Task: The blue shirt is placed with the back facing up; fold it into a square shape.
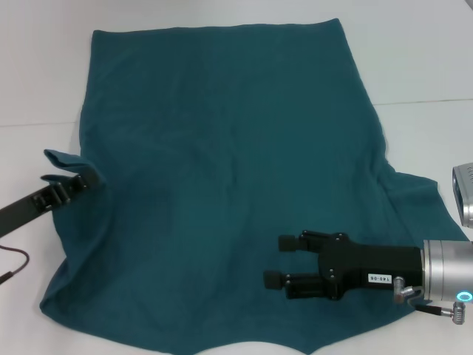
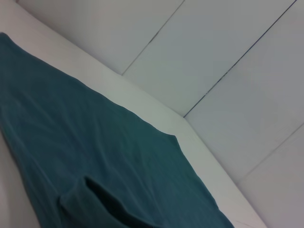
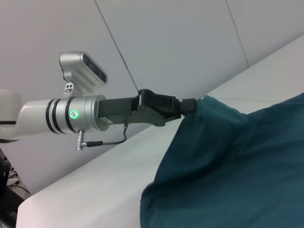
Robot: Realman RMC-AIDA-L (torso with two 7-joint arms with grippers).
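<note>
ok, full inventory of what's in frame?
blue shirt: one, dark teal-blue, spread over most of the table, plain side up, left sleeve lifted.
table: one, white, under the shirt.
left gripper: black, at the shirt's left edge, fingers shut on the sleeve fabric; the right wrist view shows the pinch.
right gripper: black with a silver wrist, over the shirt's near right part, fingers open, holding nothing.

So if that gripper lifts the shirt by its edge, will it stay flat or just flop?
Probably flop. The blue shirt is soft cloth: where the left gripper pinches its edge, the fabric already bunches and folds. It likely drags rather than slides, wrinkling as it goes. The right gripper hovers open above it.
</note>
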